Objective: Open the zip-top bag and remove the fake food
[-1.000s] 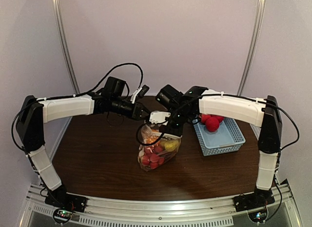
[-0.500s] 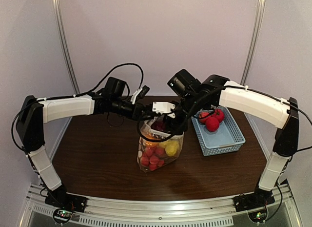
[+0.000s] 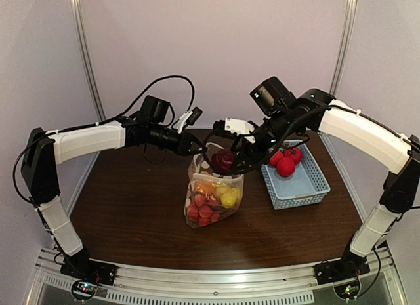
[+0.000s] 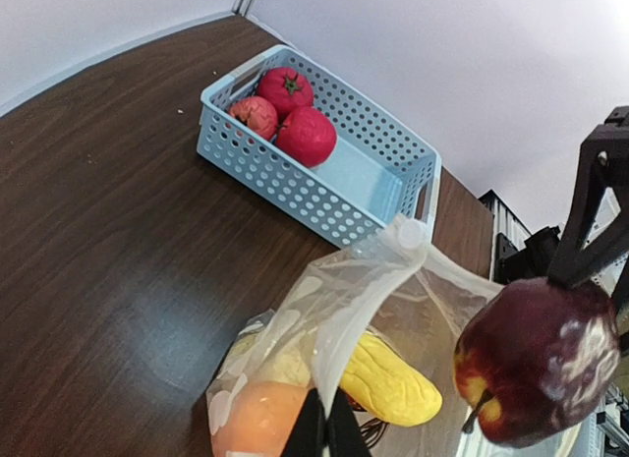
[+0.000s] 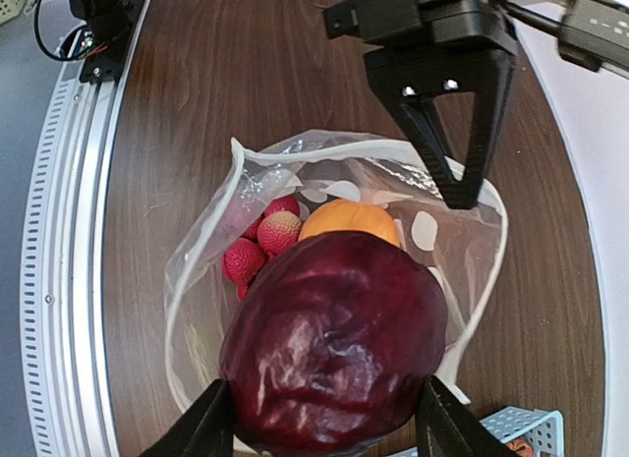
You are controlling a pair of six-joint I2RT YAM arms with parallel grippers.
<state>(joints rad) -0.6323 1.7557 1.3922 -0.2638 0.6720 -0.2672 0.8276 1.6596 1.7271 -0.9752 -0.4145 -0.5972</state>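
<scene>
Right pincer (image 5: 321, 429), grasping purple fruit (image 5: 334, 339), has risen above bag (image 4: 339, 295); left pincer (image 4: 325, 433) pinches rim; basket (image 4: 295, 182) beside.

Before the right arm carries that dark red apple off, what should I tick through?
1. Right gripper closed on dark red apple: ok.
2. Apple fully clear of zip-top bag rim: cannot tell.
3. Left gripper pinching the bag rim: ok.
4. Bag mouth open: ok.
5. Bare floor free in light-blue basket beside three red fruits: ok.
6. Bag emptied: not ok; orange, yellow fruit and strawberries are inside.
</scene>
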